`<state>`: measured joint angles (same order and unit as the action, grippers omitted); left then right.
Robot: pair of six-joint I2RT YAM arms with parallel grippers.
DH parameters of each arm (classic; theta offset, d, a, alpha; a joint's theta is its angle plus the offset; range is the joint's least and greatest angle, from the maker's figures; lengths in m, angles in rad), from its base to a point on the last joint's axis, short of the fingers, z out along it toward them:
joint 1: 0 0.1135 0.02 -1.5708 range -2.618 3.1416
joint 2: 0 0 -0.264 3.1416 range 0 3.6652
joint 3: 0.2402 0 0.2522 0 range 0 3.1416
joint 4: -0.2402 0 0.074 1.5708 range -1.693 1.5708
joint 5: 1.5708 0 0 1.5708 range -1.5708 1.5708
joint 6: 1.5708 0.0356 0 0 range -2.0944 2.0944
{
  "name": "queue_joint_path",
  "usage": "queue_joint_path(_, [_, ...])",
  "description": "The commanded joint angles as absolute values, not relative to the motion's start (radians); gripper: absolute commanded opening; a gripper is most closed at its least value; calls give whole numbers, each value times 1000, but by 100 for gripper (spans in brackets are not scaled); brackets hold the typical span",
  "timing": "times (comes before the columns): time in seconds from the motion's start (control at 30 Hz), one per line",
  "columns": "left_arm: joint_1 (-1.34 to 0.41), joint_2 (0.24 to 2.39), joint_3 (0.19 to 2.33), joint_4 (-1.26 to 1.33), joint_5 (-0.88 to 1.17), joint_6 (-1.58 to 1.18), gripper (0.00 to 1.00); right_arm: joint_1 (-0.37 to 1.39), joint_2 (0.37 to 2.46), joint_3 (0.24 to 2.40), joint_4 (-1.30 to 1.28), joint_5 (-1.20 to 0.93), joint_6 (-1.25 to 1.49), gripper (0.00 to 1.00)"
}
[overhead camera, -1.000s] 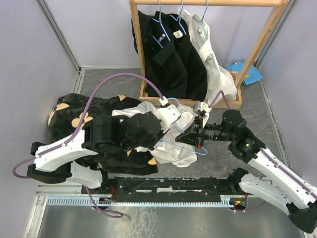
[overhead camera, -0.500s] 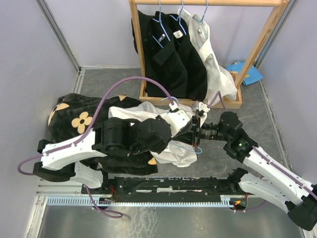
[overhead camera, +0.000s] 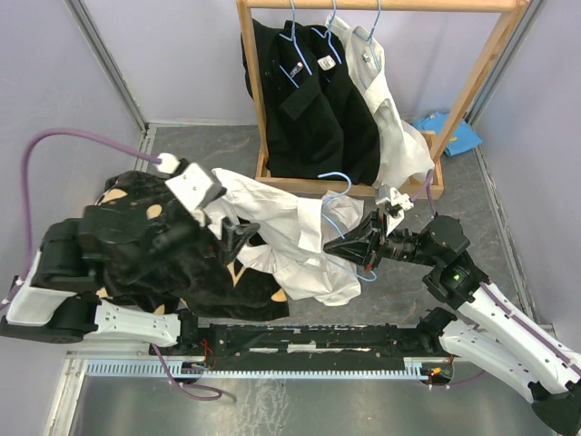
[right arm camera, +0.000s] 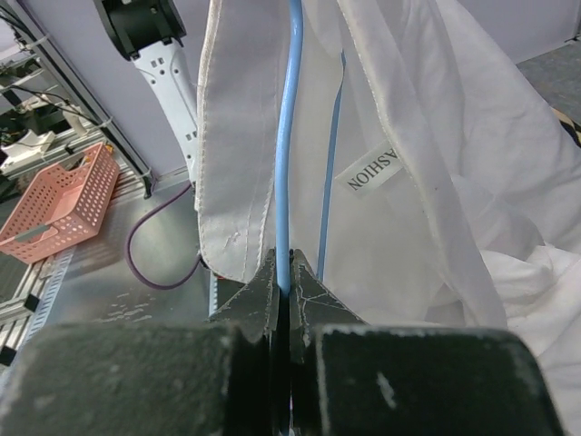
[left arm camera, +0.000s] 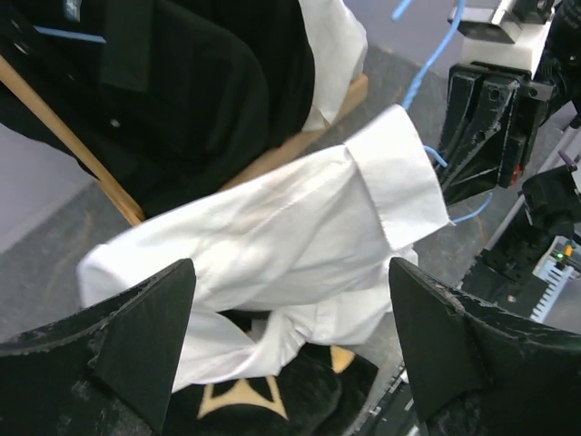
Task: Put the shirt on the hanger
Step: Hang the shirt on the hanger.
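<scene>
The white shirt (overhead camera: 281,232) lies crumpled mid-table, partly on the black flowered cloth, one cuffed sleeve (left arm camera: 272,236) stretched toward the left. The light-blue wire hanger (overhead camera: 338,198) stands in it with its hook up. My right gripper (overhead camera: 352,247) is shut on the hanger's wire (right arm camera: 289,136), and shirt fabric (right arm camera: 436,136) with its neck label (right arm camera: 372,168) drapes around the wire. My left gripper (overhead camera: 238,238) is open, just left of the shirt; its wide-apart fingers (left arm camera: 136,350) frame the sleeve and touch nothing.
A wooden rack (overhead camera: 477,86) at the back holds black shirts (overhead camera: 309,100) and a white one on hangers. A blue cloth (overhead camera: 451,132) lies beside it. The black cloth with tan flowers (overhead camera: 136,241) covers the left. A pink basket (right arm camera: 54,200) sits off the table.
My left gripper has opened, let go of the shirt and pulled back to the left. The right arm has risen a little, hanger still gripped.
</scene>
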<state>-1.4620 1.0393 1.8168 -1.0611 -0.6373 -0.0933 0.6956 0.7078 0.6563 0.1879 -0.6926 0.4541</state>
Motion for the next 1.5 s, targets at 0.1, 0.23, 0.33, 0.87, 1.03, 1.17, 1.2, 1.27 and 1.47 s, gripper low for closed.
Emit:
queue_joint_path(0.1, [-1467,924,1707,-858,-598,274,92,694,641,653,298,-754,498,0])
queue_joint_path(0.23, [-1467,879,1594,-762,-480,457,91,694,635,648,271,-801,503,0])
queue_joint_path(0.33, [-1466,869,1537,-721,-384,557,91,694,621,649,227,-825,492,0])
queue_joint_path(0.87, [-1467,990,1531,-803,-296,671,66,694,570,749,-169,-953,280,0])
queue_joint_path(1.03, [-1467,1011,1536,-885,-208,601,56,694,551,773,-196,-962,260,0])
queue_joint_path(1.17, [-1466,1021,1541,-915,-189,560,50,693,553,775,-196,-976,260,0])
queue_joint_path(1.2, [-1466,1024,1540,-916,-191,559,50,694,555,775,-193,-982,264,0])
queue_joint_path(1.27, [-1467,1030,1544,-916,-198,556,49,694,560,777,-185,-999,272,0])
queue_joint_path(1.47, [-1467,1061,1564,-915,-201,559,21,694,560,790,-204,-985,267,0])
